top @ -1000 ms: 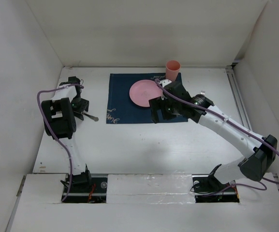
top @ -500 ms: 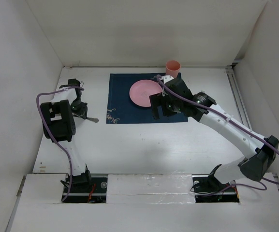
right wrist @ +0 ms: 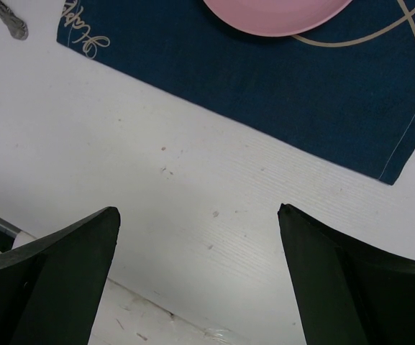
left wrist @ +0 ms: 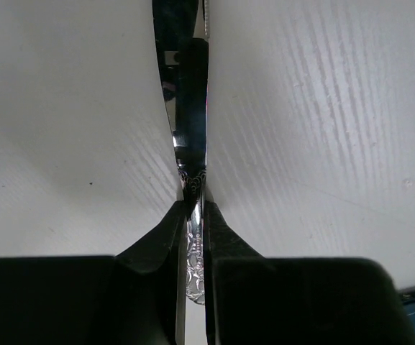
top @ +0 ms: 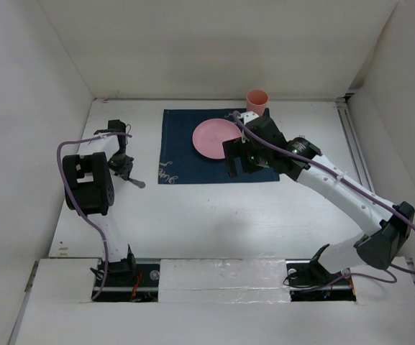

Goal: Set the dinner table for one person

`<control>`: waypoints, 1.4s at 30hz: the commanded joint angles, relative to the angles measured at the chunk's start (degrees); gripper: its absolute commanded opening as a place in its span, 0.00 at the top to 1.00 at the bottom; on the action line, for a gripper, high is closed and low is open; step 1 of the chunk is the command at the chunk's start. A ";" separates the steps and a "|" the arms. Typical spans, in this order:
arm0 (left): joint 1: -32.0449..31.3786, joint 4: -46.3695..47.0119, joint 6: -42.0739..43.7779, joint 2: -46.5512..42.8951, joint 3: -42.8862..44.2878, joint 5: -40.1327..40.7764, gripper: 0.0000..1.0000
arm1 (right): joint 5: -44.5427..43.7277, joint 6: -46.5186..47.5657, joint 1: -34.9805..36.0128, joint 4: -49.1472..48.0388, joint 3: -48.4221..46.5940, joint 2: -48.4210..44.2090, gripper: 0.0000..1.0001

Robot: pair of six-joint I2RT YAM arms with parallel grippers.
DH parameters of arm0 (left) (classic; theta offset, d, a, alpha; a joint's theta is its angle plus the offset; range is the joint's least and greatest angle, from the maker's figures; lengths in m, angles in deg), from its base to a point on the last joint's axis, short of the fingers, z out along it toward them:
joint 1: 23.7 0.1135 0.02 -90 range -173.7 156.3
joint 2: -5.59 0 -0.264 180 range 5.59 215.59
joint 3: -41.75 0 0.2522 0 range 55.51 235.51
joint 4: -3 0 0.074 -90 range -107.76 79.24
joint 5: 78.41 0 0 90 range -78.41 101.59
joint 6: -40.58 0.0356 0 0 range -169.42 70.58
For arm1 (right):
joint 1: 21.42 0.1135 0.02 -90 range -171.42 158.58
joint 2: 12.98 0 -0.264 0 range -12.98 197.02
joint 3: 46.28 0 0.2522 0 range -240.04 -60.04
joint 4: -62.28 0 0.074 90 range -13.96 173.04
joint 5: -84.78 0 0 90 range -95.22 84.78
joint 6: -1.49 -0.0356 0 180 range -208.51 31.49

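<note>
Left pincer (left wrist: 195,212) clamped on a silver utensil (left wrist: 195,269), right pincer (right wrist: 198,210) spread wide
My left pinches the embossed handle, the dinner table (left wrist: 322,129) beneath it; my right gapes over bare tabletop, with the navy placemat (right wrist: 265,86) and pink plate (right wrist: 272,14) just ahead

**Matte white dinner table (top: 214,215), flat, with upright white panels on three sides.**
Directly on it: one navy rectangular cloth placemat (top: 182,144) with a pale fish drawing, far centre. One pink cup (top: 257,99) stands upright at the mat's far right edge.
</note>
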 commanded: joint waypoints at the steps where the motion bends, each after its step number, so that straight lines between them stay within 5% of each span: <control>1: 0.17 -2.70 5.87 -2.88 -1.13 2.76 1.00 | -0.82 -0.74 0.53 -0.71 -2.36 -0.48 0.03; 25: 0.17 4.94 19.67 -12.19 -1.74 -9.27 1.00 | -0.82 -0.74 -2.20 -0.18 -3.42 1.10 0.03; 42: -25.22 1.08 13.53 -1.32 21.89 -19.82 1.00 | -1.00 -0.13 -17.13 5.35 -12.91 -0.82 0.03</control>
